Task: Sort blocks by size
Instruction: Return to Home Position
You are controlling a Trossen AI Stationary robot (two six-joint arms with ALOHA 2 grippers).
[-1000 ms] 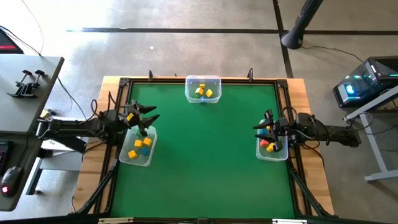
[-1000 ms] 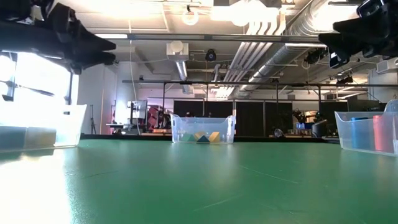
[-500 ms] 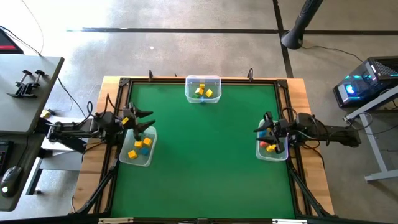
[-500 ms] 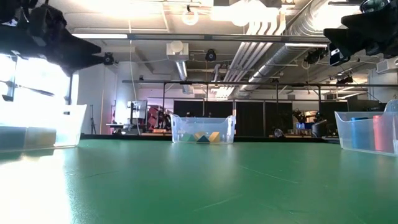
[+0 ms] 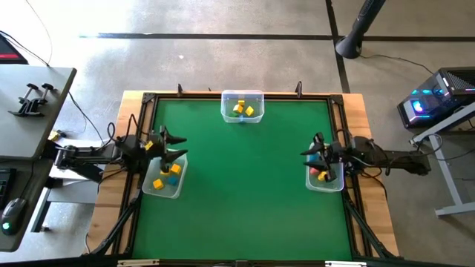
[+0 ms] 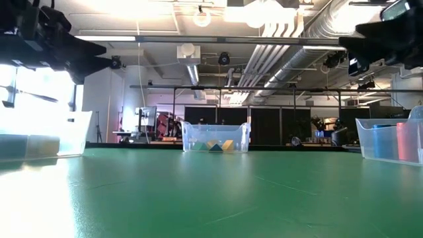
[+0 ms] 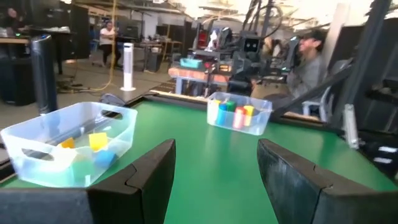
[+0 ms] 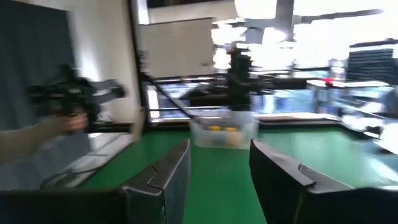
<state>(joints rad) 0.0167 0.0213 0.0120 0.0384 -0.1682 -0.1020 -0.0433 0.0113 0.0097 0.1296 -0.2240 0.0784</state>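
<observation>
The blocks lie in three clear bins on the green table. The far-middle bin [image 5: 241, 106] holds yellow, green and blue ones. The left bin [image 5: 165, 176] holds yellow and blue ones, and the right bin [image 5: 325, 176] red, yellow and blue ones. My left gripper [image 5: 180, 146] hovers level over the left bin's far end, open, with nothing between its fingers [image 7: 214, 168]. Over the right bin's far end my right gripper [image 5: 308, 150] also stands open and empty [image 8: 217, 168]. Both hang well above the table [image 6: 86, 56] [image 6: 370, 43].
The green table top [image 5: 245, 200] lies bare between the three bins. A wooden frame with black rails [image 5: 137, 148] runs round it. A side table [image 5: 30, 111] stands off the left edge, and equipment [image 5: 438, 100] off the right.
My left gripper has moved a little toward the table's near edge, sunk slightly and tipped to level, staying open. The blocks and bins have not moved.
</observation>
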